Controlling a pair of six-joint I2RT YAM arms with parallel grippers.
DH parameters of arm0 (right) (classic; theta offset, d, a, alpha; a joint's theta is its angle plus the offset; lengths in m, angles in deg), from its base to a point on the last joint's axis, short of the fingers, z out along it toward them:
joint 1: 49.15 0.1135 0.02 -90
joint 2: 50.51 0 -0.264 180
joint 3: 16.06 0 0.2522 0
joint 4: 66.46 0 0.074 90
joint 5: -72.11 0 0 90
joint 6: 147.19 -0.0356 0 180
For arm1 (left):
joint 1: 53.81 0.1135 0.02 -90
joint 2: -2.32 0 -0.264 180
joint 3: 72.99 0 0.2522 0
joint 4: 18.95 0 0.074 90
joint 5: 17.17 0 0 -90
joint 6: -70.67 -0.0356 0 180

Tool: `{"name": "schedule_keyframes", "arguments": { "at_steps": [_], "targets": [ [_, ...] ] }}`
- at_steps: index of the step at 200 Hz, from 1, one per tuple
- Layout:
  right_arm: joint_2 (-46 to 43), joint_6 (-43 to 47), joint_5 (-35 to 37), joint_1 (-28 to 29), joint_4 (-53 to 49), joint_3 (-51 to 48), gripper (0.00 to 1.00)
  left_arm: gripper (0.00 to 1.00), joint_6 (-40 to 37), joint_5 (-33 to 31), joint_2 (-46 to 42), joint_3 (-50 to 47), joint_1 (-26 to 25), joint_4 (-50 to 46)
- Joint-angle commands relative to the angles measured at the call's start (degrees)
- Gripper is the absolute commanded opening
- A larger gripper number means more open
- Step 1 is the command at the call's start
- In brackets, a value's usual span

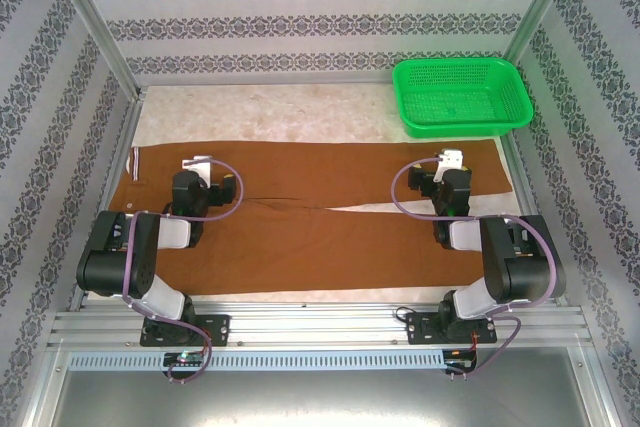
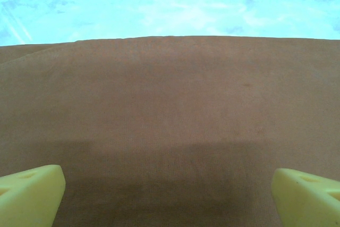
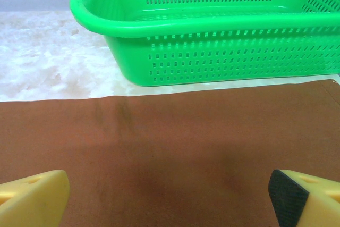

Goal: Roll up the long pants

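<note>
Gaping wide and empty, the left pincer and right pincer sit over the long pants, spread flat across the worktop. The right wrist view shows the green plastic basket just beyond the cloth's far edge; the top view adds the waistband lying left.

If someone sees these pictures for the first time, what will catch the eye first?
The long pants, rust-brown, lie spread flat across most of the table, with the waistband at the left. A bright green basket stands at the far right corner, just beyond the far edge of the cloth. The left hand and the right hand are both open above the pants.
</note>
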Motion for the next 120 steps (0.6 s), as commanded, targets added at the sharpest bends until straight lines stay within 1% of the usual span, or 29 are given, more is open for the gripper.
{"name": "schedule_keyframes", "arguments": {
  "at_steps": [1, 53, 57, 63, 69, 79, 87, 98, 104, 120],
  "targets": [
    [0.26, 0.51, -0.04, 0.65, 1.68, 1.07, 0.98, 1.00, -0.92, 0.50, 0.49, 1.16, 0.69, 3.15],
    [0.34, 0.67, -0.22, 0.61, 1.36, 1.23, 0.98, 1.00, -0.92, 0.47, 0.50, 1.34, 0.74, 2.92],
    [0.24, 0.65, 0.73, 0.79, 1.62, 1.16, 0.98, 1.00, -0.86, 0.46, 0.48, 1.38, 0.72, 3.00],
    [-0.40, 0.01, 3.96, 1.33, 0.89, 1.44, 0.98, 1.00, -0.97, 0.38, 0.48, 1.30, 0.69, 3.10],
    [-1.35, -0.51, 5.16, 1.38, -0.65, 1.77, 0.98, 1.00, -0.88, -0.43, 0.20, 1.25, 0.62, 3.39],
    [-1.89, -0.56, 5.24, 1.34, -2.95, 2.43, 0.98, 1.00, 0.10, -2.70, -2.35, 3.50, 0.53, -3.02],
    [-1.24, -0.51, 5.24, 1.36, -0.93, 1.93, 0.98, 1.00, 0.84, -4.80, -4.11, 7.49, 0.54, -12.45],
    [-1.86, -0.55, 5.28, 1.36, -2.44, 2.28, 0.98, 1.00, 0.71, -5.37, -4.02, 13.06, 0.61, -21.02],
    [-1.80, -0.53, 5.26, 1.36, -2.51, 2.29, 0.98, 1.00, 0.49, -5.13, -3.36, 14.65, 0.65, -23.00],
    [-1.83, -0.59, 5.26, 1.36, -2.07, 2.11, 0.98, 1.00, 1.80, -4.74, -1.29, 16.31, 0.67, -24.60]
  ]
}}
